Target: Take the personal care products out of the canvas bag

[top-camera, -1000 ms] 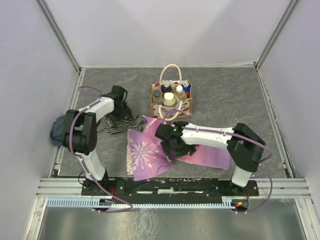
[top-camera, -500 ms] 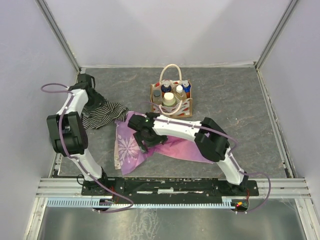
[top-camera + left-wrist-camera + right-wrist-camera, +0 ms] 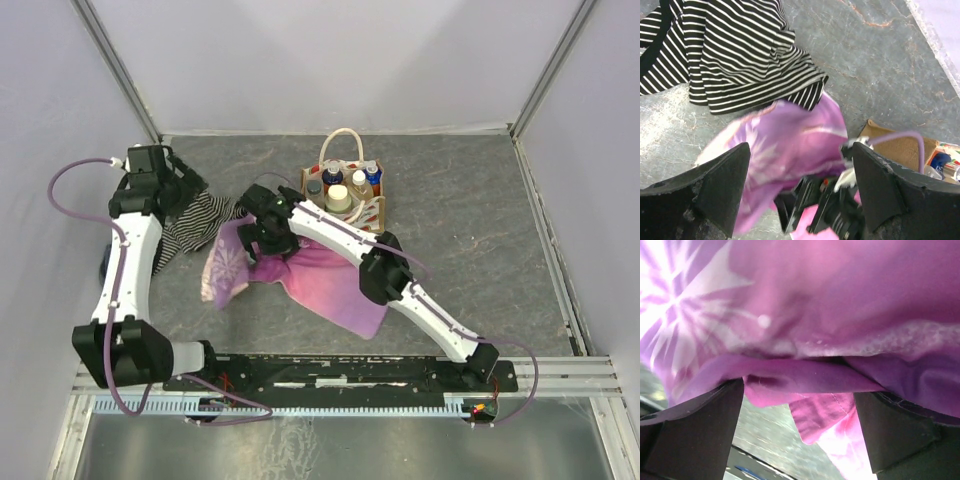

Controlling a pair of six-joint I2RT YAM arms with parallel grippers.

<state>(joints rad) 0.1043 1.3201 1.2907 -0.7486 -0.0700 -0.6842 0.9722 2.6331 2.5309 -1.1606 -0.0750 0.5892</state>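
Canvas bag (image 3: 374, 212) boxy, looped handles; pink cloth (image 3: 335, 285) crumpled, silky

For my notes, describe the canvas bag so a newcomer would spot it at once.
On the grey table, look at the far middle, just beyond the pink cloth. The canvas bag stands there with bottles inside. Unlike the pink cloth and the striped cloth, it is boxy and tan, with looped cream handles and red pattern low on its side.
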